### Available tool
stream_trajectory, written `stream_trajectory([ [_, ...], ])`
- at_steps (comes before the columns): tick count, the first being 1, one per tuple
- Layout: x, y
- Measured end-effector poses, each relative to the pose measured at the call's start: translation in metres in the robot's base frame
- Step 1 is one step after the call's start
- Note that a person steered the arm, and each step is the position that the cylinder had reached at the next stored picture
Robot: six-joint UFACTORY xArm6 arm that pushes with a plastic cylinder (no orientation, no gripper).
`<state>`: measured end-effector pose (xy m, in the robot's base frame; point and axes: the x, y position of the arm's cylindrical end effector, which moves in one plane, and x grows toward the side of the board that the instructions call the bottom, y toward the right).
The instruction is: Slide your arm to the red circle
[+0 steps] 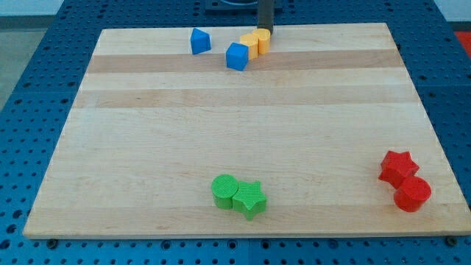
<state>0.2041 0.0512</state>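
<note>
The red circle [412, 194] sits near the board's bottom right corner, touching a red star [397, 168] just above and left of it. My tip [266, 32] is at the view's top centre, at the far edge of the board, right behind two yellow blocks [255, 43]. The tip is far from the red circle, across the whole board diagonally.
A blue cube [237, 56] touches the yellow blocks on their left. Another blue block [199, 41] lies further left. A green circle [225, 191] and a green star [249, 199] touch each other near the bottom centre. The wooden board [243, 132] rests on a blue perforated table.
</note>
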Motion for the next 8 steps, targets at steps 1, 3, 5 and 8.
stream_trajectory([
  [1,-0.011,0.053],
  [3,0.103,0.122],
  [5,0.187,0.242],
  [8,0.338,0.294],
])
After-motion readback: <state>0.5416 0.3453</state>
